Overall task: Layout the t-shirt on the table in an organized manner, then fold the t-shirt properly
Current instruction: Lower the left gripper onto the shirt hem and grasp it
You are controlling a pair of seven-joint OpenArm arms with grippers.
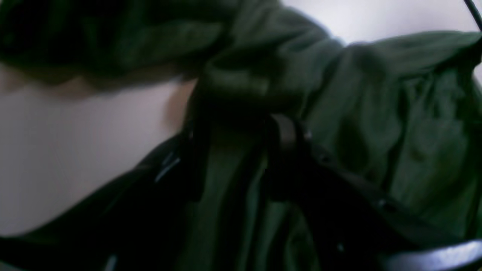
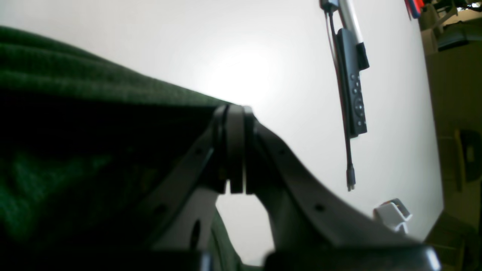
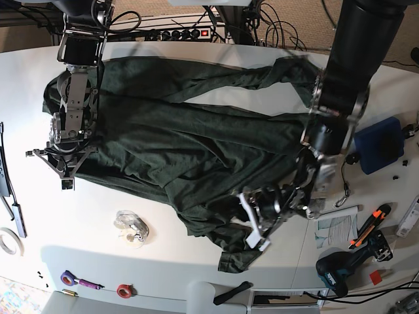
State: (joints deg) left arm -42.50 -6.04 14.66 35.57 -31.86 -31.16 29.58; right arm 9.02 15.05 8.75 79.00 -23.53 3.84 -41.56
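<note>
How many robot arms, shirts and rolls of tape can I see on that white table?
Robot arms: 2, left and right
Green t-shirt: 1
Tape rolls: 3, white, purple, red
Total: 6

Blurred t-shirt [image 1: 376,124] folds show around the left gripper's [image 1: 233,150] jaws.

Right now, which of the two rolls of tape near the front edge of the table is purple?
The purple roll is the one farther toward the base view's left, by the table corner; the other roll is red.
</note>
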